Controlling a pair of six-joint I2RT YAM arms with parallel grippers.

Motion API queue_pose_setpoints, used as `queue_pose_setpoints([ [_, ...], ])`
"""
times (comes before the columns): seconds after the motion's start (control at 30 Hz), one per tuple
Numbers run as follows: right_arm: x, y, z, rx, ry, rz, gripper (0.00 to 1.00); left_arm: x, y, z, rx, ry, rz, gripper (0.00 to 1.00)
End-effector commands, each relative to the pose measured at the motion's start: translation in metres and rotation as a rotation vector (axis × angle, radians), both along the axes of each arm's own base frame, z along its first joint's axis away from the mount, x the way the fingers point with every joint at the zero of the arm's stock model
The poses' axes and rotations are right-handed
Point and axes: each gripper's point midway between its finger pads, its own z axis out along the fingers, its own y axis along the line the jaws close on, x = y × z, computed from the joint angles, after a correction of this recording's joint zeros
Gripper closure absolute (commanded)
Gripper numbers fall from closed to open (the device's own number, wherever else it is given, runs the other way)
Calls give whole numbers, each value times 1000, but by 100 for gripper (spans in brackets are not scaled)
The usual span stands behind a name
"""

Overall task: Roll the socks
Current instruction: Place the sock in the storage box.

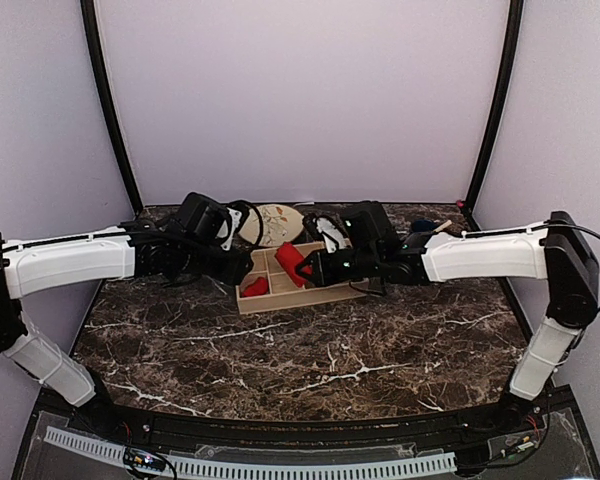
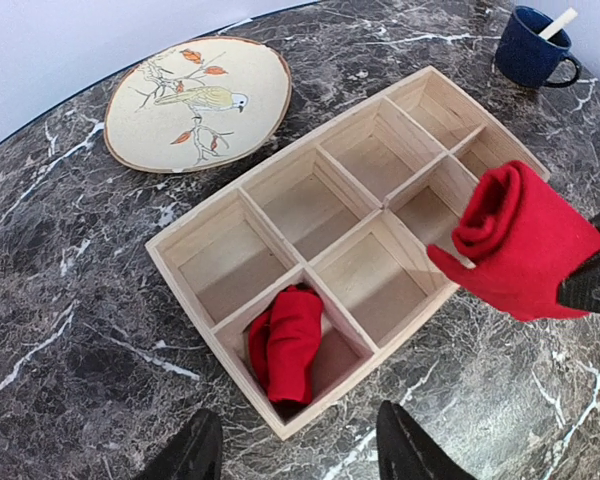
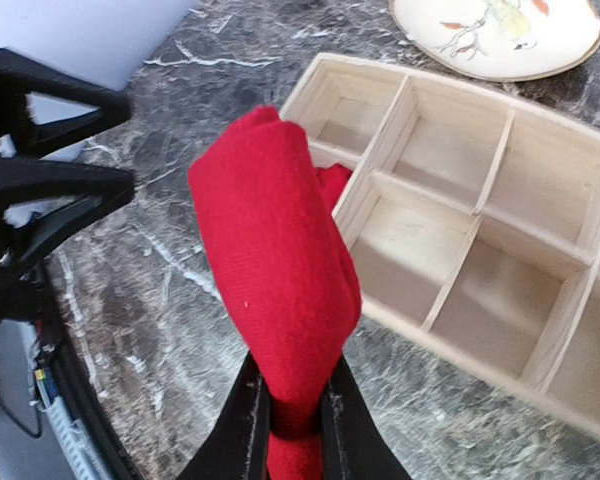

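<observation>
Toward the worktop's (image 1: pixel 310 370) far edge, overhead view: one wooden tray (image 1: pixel 280 298), one plate (image 1: pixel 276 222) behind it. One rolled red sock (image 1: pixel 256 287) lies in the tray's near-left compartment.

Left wrist view: left gripper (image 2: pixel 298 455) spread wide, empty, near that sock. One blue mug (image 2: pixel 535 50) toward the far-right corner.

Right wrist view: right gripper (image 3: pixel 292 430) clamped on the second rolled red sock (image 3: pixel 275 250), held over the tray. Two socks total.

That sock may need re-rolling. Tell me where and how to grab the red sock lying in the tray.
Pinch the rolled sock across its thick middle, coming straight down from above. It lies in a corner compartment of the wooden tray, walls close on every side, so a sideways approach looks blocked. The open left gripper hovers near it.
</observation>
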Motion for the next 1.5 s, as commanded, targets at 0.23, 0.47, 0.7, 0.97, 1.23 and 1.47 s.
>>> queue_pose_setpoints([
  [0.23,72,1,-20,-373,-228,-94,100,16,36,1,-114,-15,174,44],
  [0.47,77,4,-40,-524,-306,-77,100,21,36,-5,-141,-5,191,44],
  [0.7,72,15,-61,-601,-327,-32,100,25,34,-13,-154,3,203,44],
  [0.97,62,23,-86,-662,-303,21,100,25,36,-21,-153,9,211,44],
  [1.23,57,34,-104,-671,-234,59,100,24,37,-26,-147,14,211,44],
  [1.47,55,40,-116,-672,-135,91,100,23,37,-31,-143,22,207,44],
])
